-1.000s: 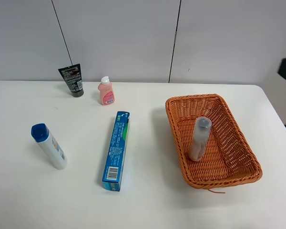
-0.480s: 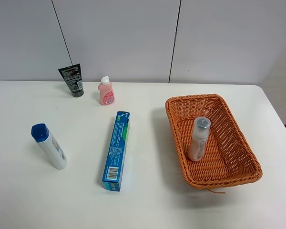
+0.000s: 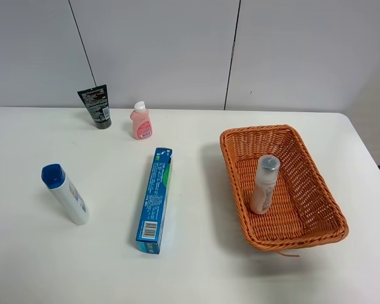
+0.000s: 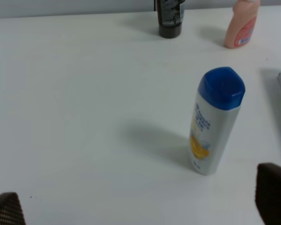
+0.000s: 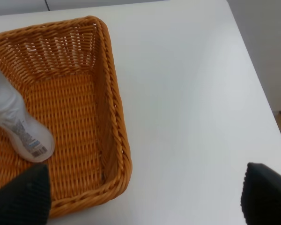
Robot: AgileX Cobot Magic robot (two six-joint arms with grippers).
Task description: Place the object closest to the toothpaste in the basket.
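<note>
Wicker, orange-brown, describes the basket (image 3: 280, 188), which I take as my landmark on the white worktop (image 3: 196, 266). A pale grey-capped bottle (image 3: 265, 184) stands inside it, near its middle, leaning slightly. The toothpaste box (image 3: 155, 199), blue and green, lies flat well to the left of the basket. A pink bottle (image 3: 140, 121) stands beyond the box's far end, farther from the basket; a black tube (image 3: 95, 106) stands farther left again; a white bottle with a blue cap (image 3: 64, 193) sits farthest from the basket.

Neither arm appears in the high view. The left tool (image 4: 136, 206) shows only two dark fingertips (image 4: 273, 197) at the edges of its wrist view, set wide apart with nothing between them; the blue-capped bottle (image 4: 215, 120) stands ahead of it, untouched. The right tool (image 5: 140, 197) is likewise spread and empty, hovering off the near corner of the basket (image 5: 112, 117), with the pale bottle (image 5: 16, 124) visible inside.

Judgement: if the pale bottle was the item nearest the toothpaste, the placing step looks complete and the arms are clear of the work. I cannot confirm that from the present layout alone. Among items outside the basket, the pink bottle appears nearest the box. The next move, if any, calls for little beyond holding both tools clear; a further pick would need the left tool to close over a bottle's body.
</note>
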